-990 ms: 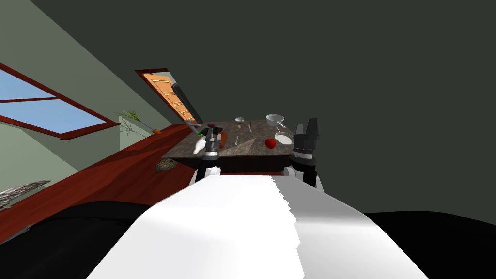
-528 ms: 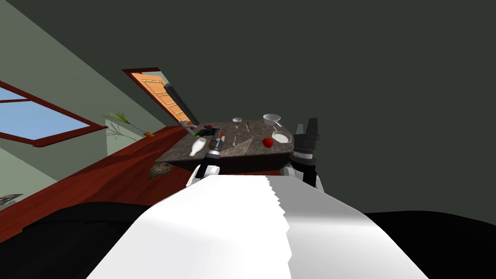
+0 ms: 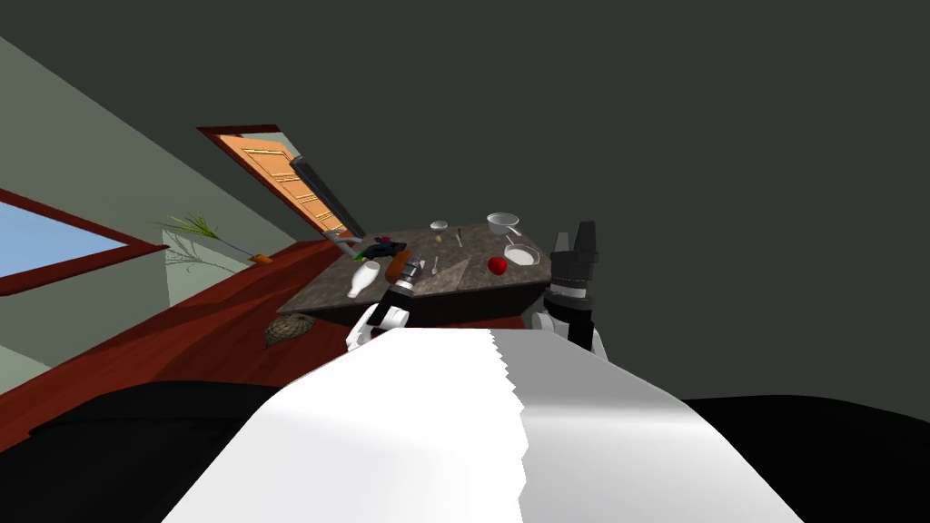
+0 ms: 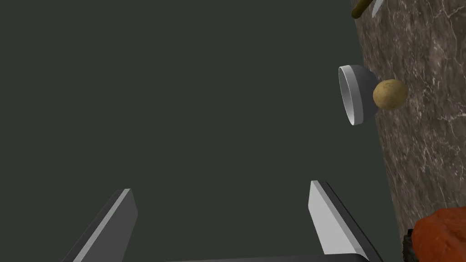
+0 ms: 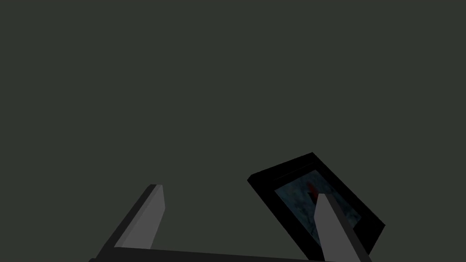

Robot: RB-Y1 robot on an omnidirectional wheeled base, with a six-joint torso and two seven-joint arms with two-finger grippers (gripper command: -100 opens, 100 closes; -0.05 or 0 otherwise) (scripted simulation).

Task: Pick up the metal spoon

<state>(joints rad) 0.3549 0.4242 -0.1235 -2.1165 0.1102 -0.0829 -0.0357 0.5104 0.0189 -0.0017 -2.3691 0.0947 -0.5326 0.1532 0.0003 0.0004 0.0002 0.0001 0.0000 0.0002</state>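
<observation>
While left gripper (image 4: 221, 187) hangs wide apart, empty, near table (image 4: 423, 136) edge, spoon (image 3: 435, 265) just beside, right gripper (image 5: 238, 190) parted, empty

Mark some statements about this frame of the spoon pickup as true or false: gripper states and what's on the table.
1. The left gripper is open and empty. True.
2. The right gripper is shut on the spoon. False: it is open and empty, and the spoon lies on the table.
3. A red apple sits on the table. True.
4. The table top is plain white. False: it is dark and marbled.
5. A tan round thing sits next to the small bowl. True.
</observation>
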